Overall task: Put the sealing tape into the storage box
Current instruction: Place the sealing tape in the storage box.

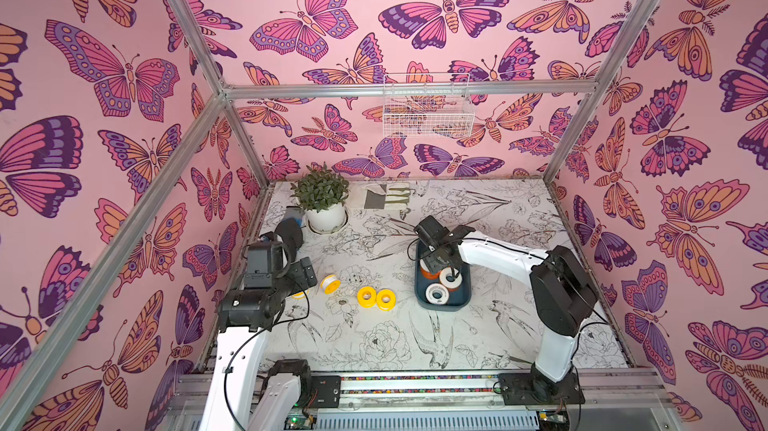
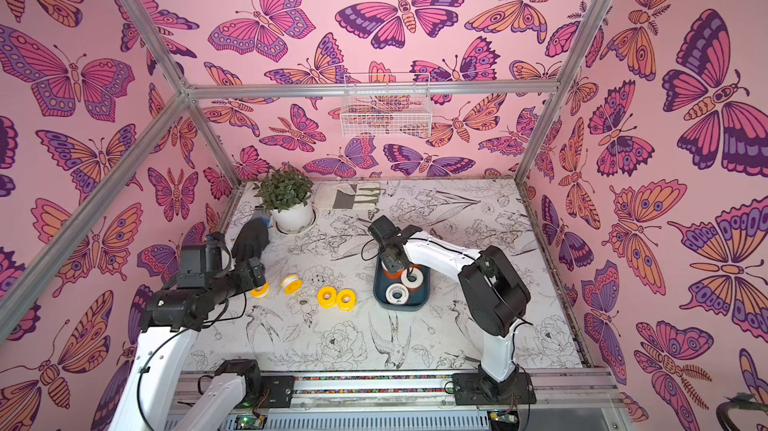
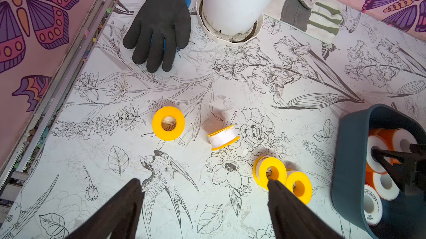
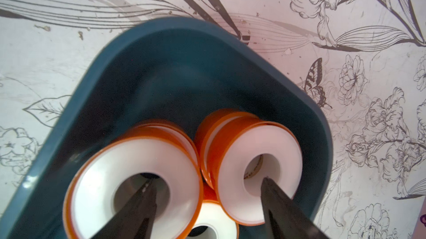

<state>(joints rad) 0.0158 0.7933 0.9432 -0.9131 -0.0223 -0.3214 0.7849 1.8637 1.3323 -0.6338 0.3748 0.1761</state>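
Four yellow plastic-spooled rolls of white sealing tape [image 3: 168, 122] lay loose on the floral-printed worktop [image 3: 207, 88] toward its left edge. At least four orange-spooled rolls [image 4: 92, 180] sat in the one rounded teal plastic storage box [image 4: 175, 49], right of centre. The left gripper [image 3: 204, 181] hovered by the yellow rolls, jaws wide and empty. The right gripper [image 4: 206, 180] had its jaws parted, one tip in each of two neighbouring rolls' centre holes.

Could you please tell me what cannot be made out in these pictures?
- Far end of the storage box, in both top views: the right gripper covers it, so rolls there cannot be counted.
- Fourth yellow roll, in a top view: mostly behind the left arm.
- Lowest white roll, right wrist view: cut off by the picture's edge.
- Print on the labelled roll, left wrist view: too small.
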